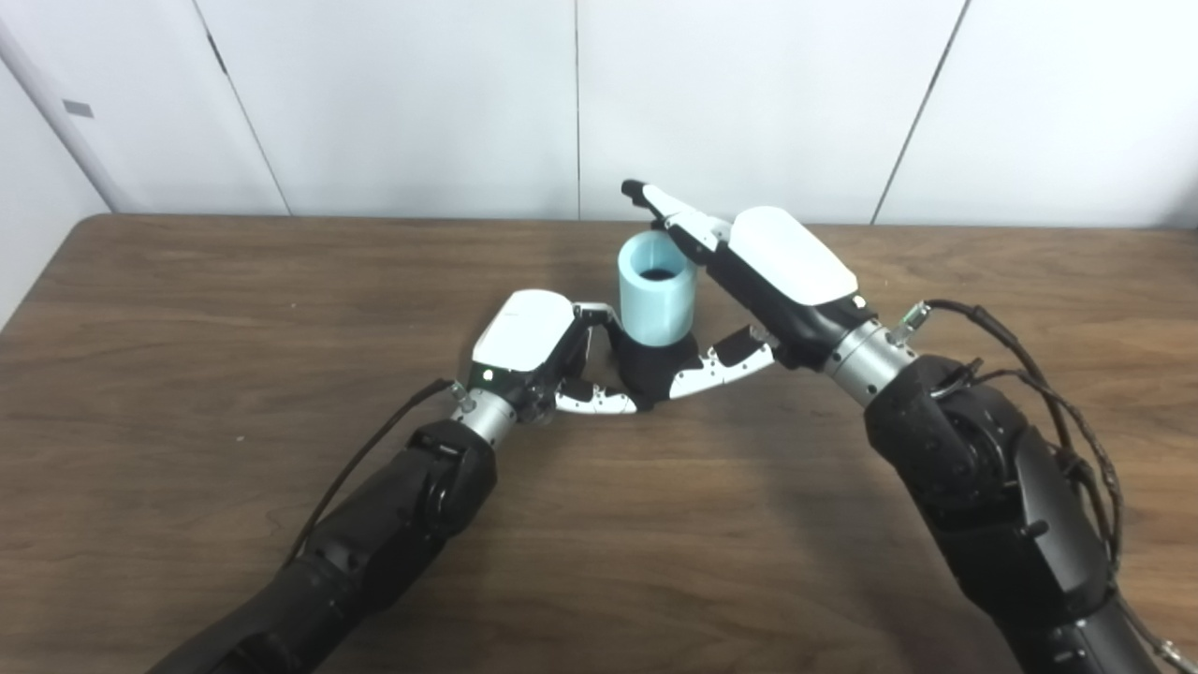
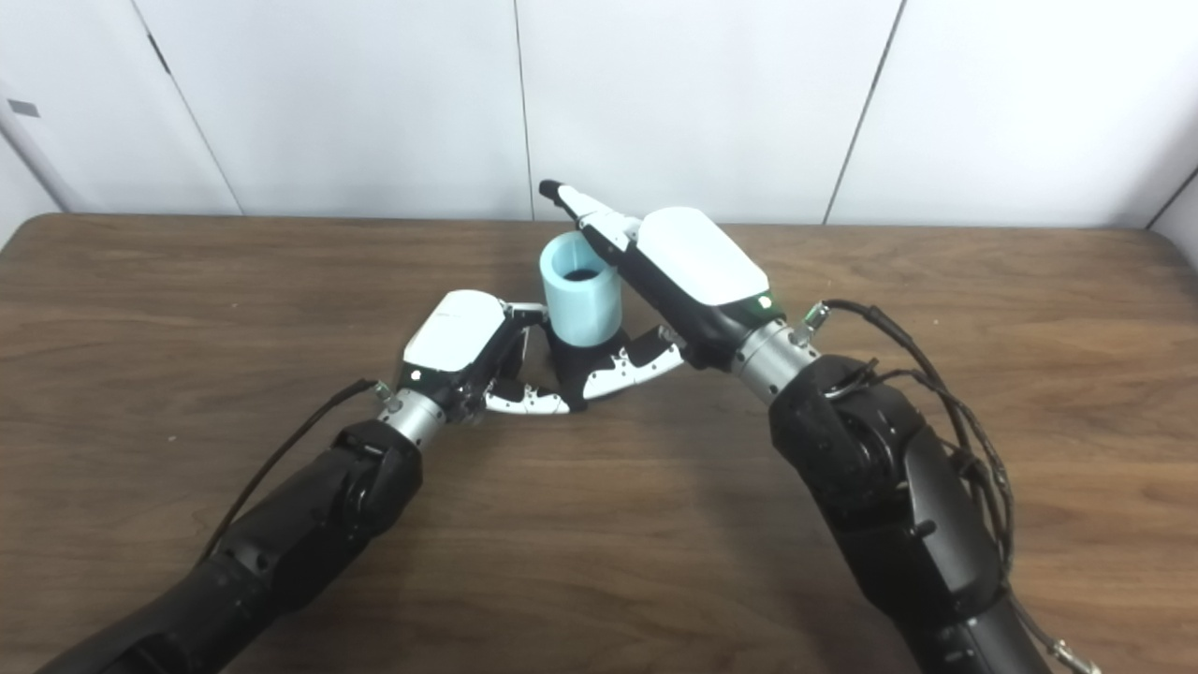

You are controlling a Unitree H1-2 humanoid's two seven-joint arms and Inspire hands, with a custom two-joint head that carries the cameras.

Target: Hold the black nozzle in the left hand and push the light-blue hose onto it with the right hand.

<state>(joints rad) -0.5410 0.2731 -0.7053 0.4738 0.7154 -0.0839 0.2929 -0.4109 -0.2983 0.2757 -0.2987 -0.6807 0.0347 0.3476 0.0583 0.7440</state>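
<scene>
Black-sleeved forearms are coming in over the near edge of the wooden table [image 1: 187, 393], the right one bulkier and trailing a bundle of cables. At its end the right hand [image 1: 749, 281] is sitting tilted beside the light-blue hose [image 1: 657, 290] — its thumb is reaching low against the black nozzle [image 1: 646, 367] under the hose, while its fingers [image 1: 655, 201] are stretching straight out past the hose's rim, spread rather than wrapped, so it is gripping nothing. The left hand [image 1: 538, 351] is lying lower, its fingers curled in around the nozzle's left side and its thumb lying along the tabletop in front — it is clamped on the nozzle. The hose is standing upright as a short, wide tube with its dark opening facing up, seated on top of the nozzle, between the two hands, roughly midway between the table's left and right edges and nearer its far edge.
</scene>
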